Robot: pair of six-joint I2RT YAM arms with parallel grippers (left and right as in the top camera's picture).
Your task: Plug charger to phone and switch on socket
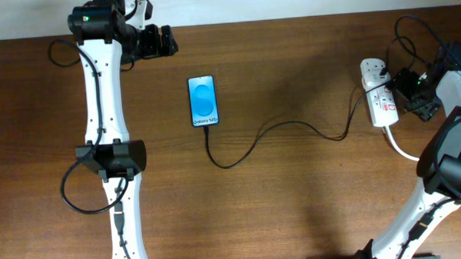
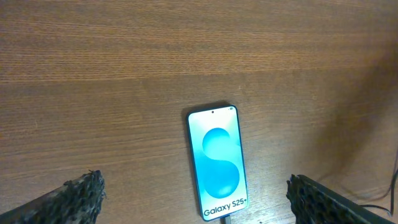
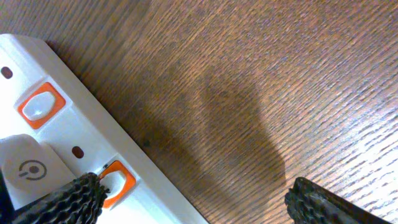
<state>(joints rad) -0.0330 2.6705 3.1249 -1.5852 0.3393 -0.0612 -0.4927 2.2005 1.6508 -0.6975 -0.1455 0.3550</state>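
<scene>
My left jaws and right jaws gape empty. The rigid, light white plastic power strip may skid; I'd press its orange rocker switch beside the right fingertip.

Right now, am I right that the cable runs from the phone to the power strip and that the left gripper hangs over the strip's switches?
Not quite: it is the right gripper, not the left, that hangs over the power strip, beside an orange switch, as the right wrist view shows. The left gripper is up behind and left of the phone. The cable does run from phone to strip.
</scene>
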